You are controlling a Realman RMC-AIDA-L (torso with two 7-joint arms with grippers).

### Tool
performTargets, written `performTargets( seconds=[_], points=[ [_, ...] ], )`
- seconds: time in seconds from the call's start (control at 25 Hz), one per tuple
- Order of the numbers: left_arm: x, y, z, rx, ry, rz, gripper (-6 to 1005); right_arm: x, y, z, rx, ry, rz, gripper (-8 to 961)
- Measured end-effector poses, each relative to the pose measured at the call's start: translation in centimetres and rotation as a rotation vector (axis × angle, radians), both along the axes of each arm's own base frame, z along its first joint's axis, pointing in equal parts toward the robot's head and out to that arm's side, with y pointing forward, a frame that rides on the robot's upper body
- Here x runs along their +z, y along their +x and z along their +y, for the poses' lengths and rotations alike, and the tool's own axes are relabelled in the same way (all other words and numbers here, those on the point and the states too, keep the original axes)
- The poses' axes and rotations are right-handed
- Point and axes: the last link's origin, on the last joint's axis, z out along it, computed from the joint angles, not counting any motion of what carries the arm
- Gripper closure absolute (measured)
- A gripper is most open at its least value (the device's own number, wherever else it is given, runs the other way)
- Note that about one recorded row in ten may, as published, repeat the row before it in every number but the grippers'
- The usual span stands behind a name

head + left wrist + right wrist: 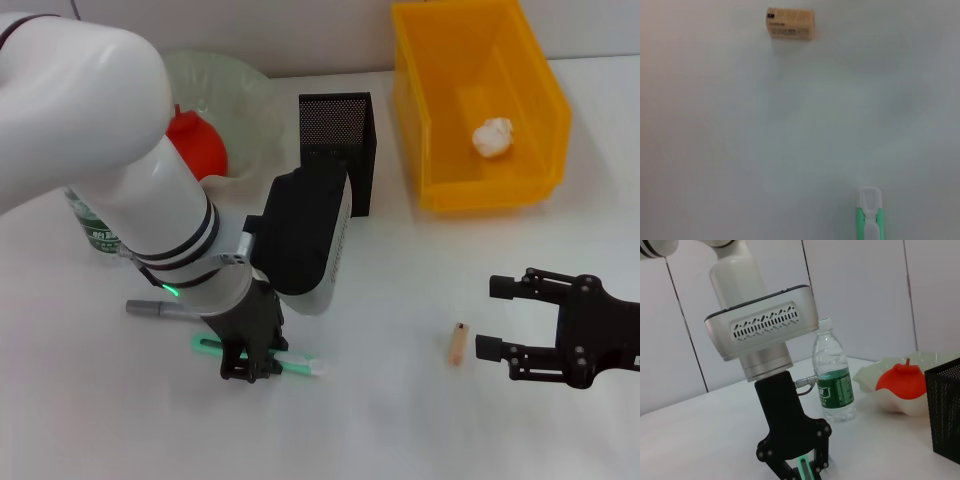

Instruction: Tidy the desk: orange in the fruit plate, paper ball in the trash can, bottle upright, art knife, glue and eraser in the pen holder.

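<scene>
The left end effector (252, 362) is low over the white table (400, 400), and its fingers stand on both sides of the art knife (300, 366), which lies flat; if they already press it, I cannot tell. The right end effector (497, 318) hovers wide open just beside the eraser (457, 343). The orange (197, 143) sits in the fruit plate (250, 95), the paper ball (492, 136) in the trash can (545, 90). The bottle (832, 375) stands upright. The pen holder (340, 135) is between plate and can.

White table (400, 400) bears trash can (440, 190); pen holder (340, 130); fruit plate (255, 105); bottle (832, 380); art knife (305, 367); eraser (457, 343)
</scene>
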Motion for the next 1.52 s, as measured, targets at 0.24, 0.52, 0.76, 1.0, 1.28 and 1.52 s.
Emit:
performTargets(
  seconds=[0.24, 0.52, 0.76, 1.0, 1.28, 1.52],
  points=[
    [0.3, 0.6, -0.2, 0.024, -0.016, -0.028, 805, 0.3, 0.2, 0.0, -0.011, 0.015, 0.003, 168],
    [1.5, 2.1, -0.5, 0.037, -0.015, -0.108, 798, 0.8, 0.6, -0.2, -0.028, 0.038, 0.009, 168],
    [4.1, 4.6, -0.3, 0.041, 0.012, -0.254, 793, 0.9, 0.8, -0.4, -0.032, 0.047, 0.008, 169],
    [7.1, 6.8, -0.4, 0.033, 0.05, -0.436, 788, 0.8, 0.8, -0.4, -0.037, 0.049, 0.008, 169],
    [10.1, 9.7, 0.0, 0.036, 0.117, -0.752, 782, 0.6, 0.7, -0.3, -0.036, 0.044, 0.011, 169],
    [10.6, 10.6, 0.6, 0.048, 0.231, -1.035, 776, 0.6, 0.7, -0.3, -0.035, 0.042, 0.013, 168]
  ],
)
